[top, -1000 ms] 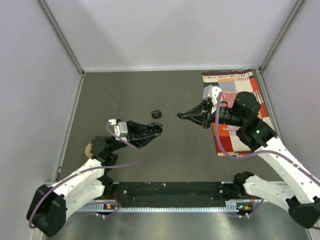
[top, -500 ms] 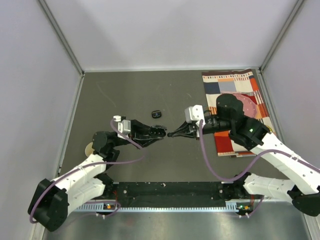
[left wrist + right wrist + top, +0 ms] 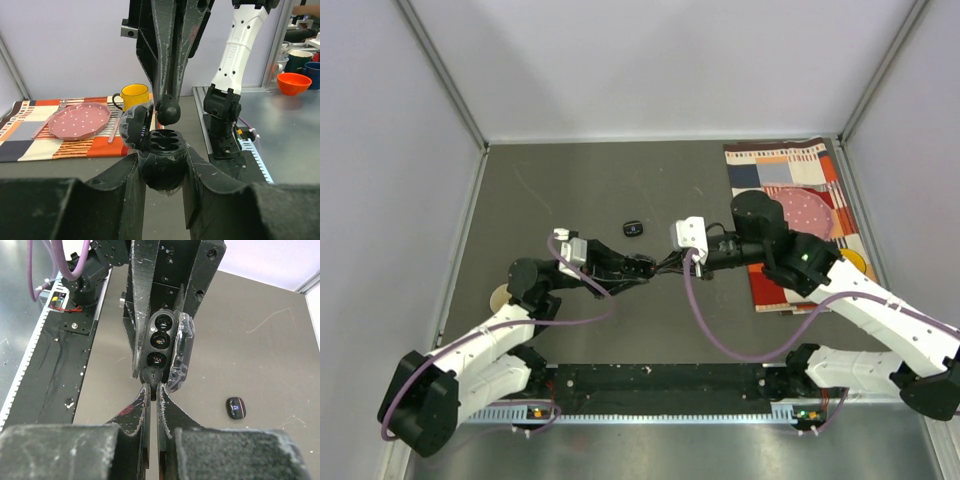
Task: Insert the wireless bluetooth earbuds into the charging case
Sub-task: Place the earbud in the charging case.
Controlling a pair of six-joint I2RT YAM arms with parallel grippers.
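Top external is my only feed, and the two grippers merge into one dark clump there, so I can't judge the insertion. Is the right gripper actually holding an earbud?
Observer: Yes. On the right wrist view the right gripper pinches a small round earbud at its fingertips.
Operator: And the case, is it open?
Observer: Open. The left wrist view shows the left gripper clamping the charging case, with its lid swung up to one side.
Operator: How close is the bud?
Observer: Just above the sockets; I cannot tell whether it touches.
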